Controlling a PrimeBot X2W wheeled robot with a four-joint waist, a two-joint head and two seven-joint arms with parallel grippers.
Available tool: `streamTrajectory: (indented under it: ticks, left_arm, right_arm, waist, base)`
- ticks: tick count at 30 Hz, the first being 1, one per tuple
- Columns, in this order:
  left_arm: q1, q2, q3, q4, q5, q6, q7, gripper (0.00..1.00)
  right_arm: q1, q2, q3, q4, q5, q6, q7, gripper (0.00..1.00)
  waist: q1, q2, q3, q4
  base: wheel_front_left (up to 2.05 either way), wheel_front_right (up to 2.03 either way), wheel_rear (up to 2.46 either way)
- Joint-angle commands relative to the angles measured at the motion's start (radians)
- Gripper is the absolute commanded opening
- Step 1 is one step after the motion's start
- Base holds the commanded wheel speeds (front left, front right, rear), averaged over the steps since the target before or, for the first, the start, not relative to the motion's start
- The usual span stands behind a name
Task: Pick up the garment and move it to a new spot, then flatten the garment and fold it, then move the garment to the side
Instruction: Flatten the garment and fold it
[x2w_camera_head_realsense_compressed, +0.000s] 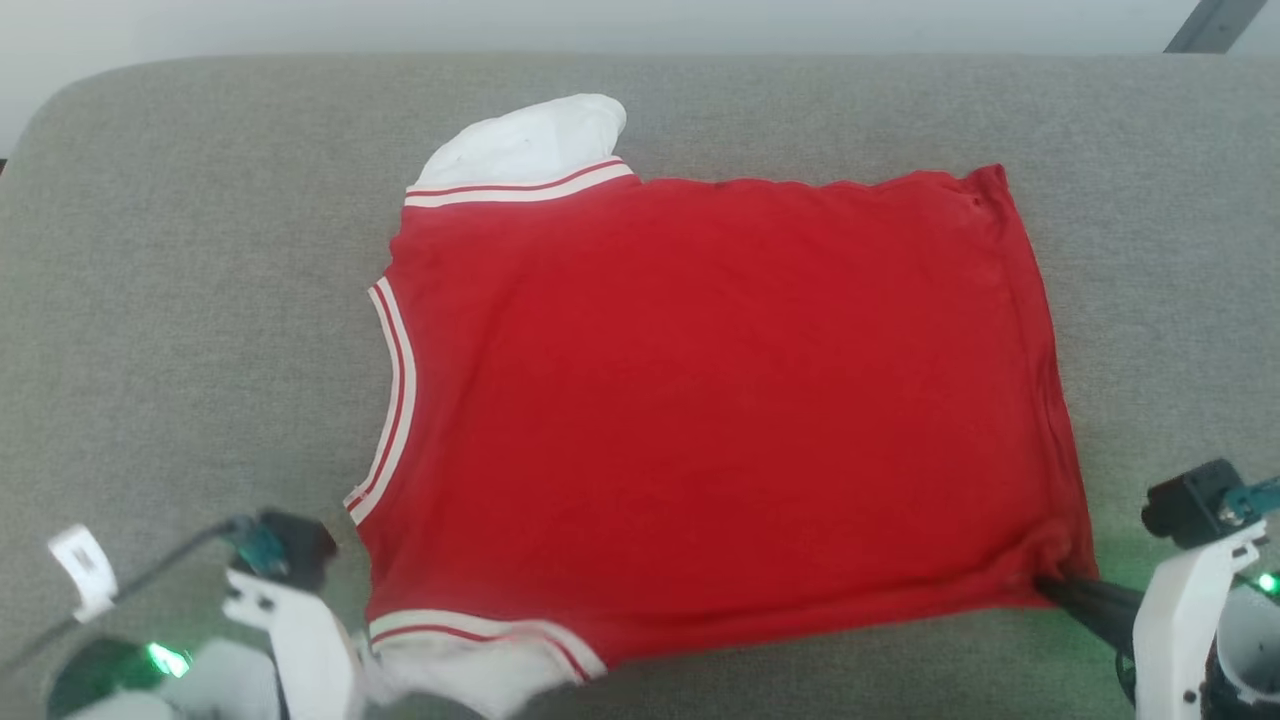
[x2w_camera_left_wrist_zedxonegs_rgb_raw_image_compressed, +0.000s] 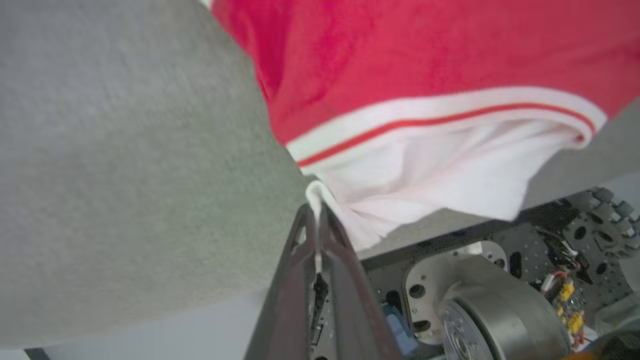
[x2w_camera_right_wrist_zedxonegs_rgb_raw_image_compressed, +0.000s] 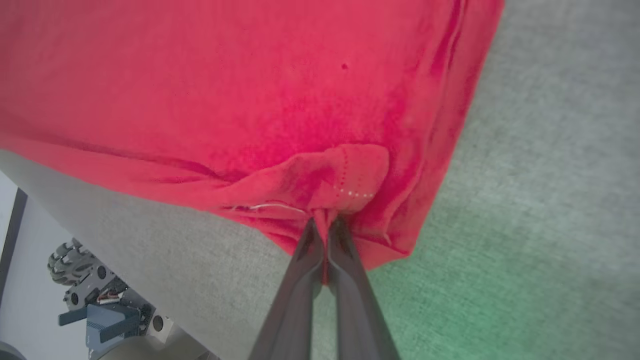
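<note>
Head view: one garment (x2w_camera_head_realsense_compressed: 700, 400) lies flat on grey cushion (x2w_camera_head_realsense_compressed: 180, 250), two white sleeves (x2w_camera_head_realsense_compressed: 530, 140).
Left wrist view: left gripper (x2w_camera_left_wrist_zedxonegs_rgb_raw_image_compressed: 316, 210), jaws clamped on near sleeve edge.
Right wrist view: right gripper (x2w_camera_right_wrist_zedxonegs_rgb_raw_image_compressed: 326, 227), jaws clamped on red hem corner.

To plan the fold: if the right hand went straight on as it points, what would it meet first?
Probably the red jersey itself: the right hand is shut on its hem corner, with red cloth lying directly ahead on the grey cushion.
</note>
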Motion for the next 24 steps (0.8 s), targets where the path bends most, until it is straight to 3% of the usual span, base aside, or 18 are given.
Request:
streamTrajectory:
  ticks: [1, 4, 9, 10, 13, 24]
  left_arm:
    - [-0.029, 0.02, 0.016, -0.013, 0.026, 0.007, 0.004, 0.0]
    - [-0.084, 0.049, 0.043, -0.03, 0.049, -0.007, 0.002, 0.0]
    - [-0.22, 0.058, 0.074, 0.011, 0.115, -0.084, 0.005, 0.0]
    - [-0.312, 0.034, 0.069, 0.074, 0.154, -0.141, 0.032, 0.0]
    - [-0.41, -0.015, 0.061, 0.163, 0.178, -0.205, 0.052, 0.0]
    - [-0.627, -0.213, 0.025, 0.567, 0.205, -0.39, 0.024, 0.0]
  right_arm:
    - [0.009, 0.013, -0.025, -0.017, -0.018, -0.001, 0.01, 0.0]
    - [-0.01, 0.042, -0.082, -0.054, -0.062, -0.001, 0.03, 0.0]
    - [-0.094, 0.087, -0.124, -0.084, -0.139, -0.001, 0.077, 0.0]
    - [-0.167, 0.106, -0.112, -0.069, -0.182, -0.001, 0.096, 0.0]
    - [-0.25, 0.114, -0.092, -0.037, -0.211, -0.001, 0.106, 0.0]
    - [-0.488, 0.164, 0.03, 0.148, -0.22, -0.001, 0.066, 0.0]
  waist:
    - [0.0, 0.0, -0.002, -0.004]
    - [0.0, 0.0, -0.001, -0.011]
    - [0.0, 0.0, 0.015, -0.024]
    - [0.0, 0.0, 0.032, -0.029]
    - [0.0, 0.0, 0.055, -0.031]
    - [0.0, 0.0, 0.149, -0.044]
  base:
    - [0.0, 0.0, 0.0]
    - [0.0, 0.0, 0.0]
    - [0.0, 0.0, 0.0]
    - [0.0, 0.0, 0.0]
    - [0.0, 0.0, 0.0]
    - [0.0, 0.0, 0.0]
